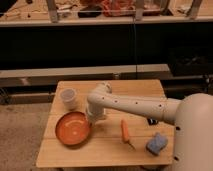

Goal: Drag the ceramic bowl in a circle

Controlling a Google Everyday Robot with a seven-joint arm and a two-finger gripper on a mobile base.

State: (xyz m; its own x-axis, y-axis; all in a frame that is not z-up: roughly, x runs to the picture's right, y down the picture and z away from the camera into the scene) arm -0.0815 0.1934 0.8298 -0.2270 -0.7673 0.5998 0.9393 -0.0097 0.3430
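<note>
The ceramic bowl [73,128] is a wide, shallow orange-red dish. It lies on the left front part of the wooden table [107,147]. My white arm reaches in from the right, and its gripper [95,117] points down at the bowl's right rim. The wrist hides the fingertips, so the exact contact with the rim does not show.
A small translucent plastic cup [68,98] stands just behind the bowl. An orange carrot [125,131] lies to the right of the gripper. A blue sponge [156,143] lies near the front right corner. A dark shelf unit stands behind the table.
</note>
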